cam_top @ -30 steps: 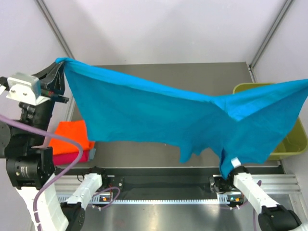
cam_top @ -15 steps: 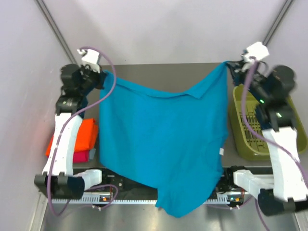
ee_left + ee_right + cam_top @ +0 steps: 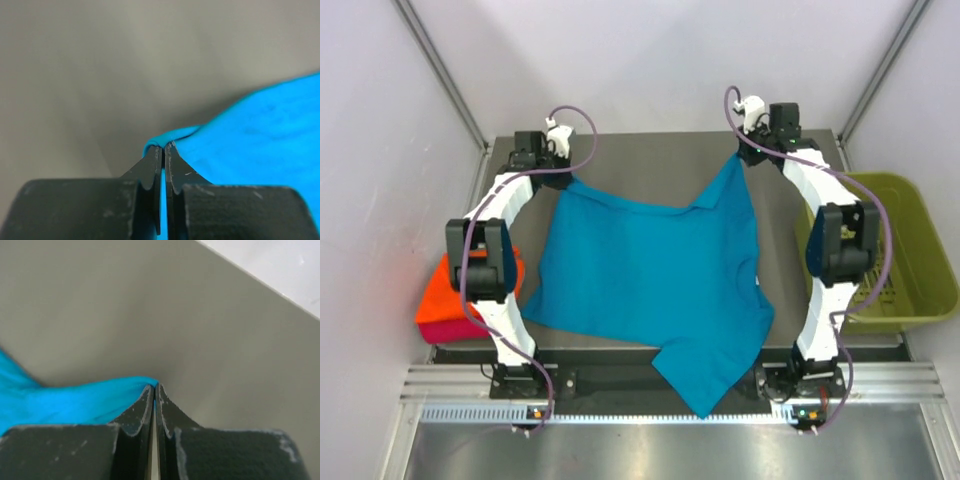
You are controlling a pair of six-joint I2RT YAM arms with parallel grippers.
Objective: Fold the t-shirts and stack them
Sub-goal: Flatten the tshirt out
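Stretching the teal shirt (image 3: 650, 280) flat looked like the step in hand. Top view first: it hung spread out from the grippers, its near hem spilling over the front edge. The left gripper (image 3: 558, 172) and right gripper (image 3: 745, 160) each pinched a far corner. The orange shirt (image 3: 445, 285) sat on the pink shirt (image 3: 450, 328) at the left, and the basket (image 3: 880, 180) stood at the right.

Left wrist view: jaws were clamped on a teal fold, low over the table. Right wrist view: same story (jaws pressed together, cloth nipped between).

Doing it well, by my read, meant holding both corners level and taut, lowering them together, and letting go only once the far edge lay flat. Otherwise wrinkles would spoil the fold.
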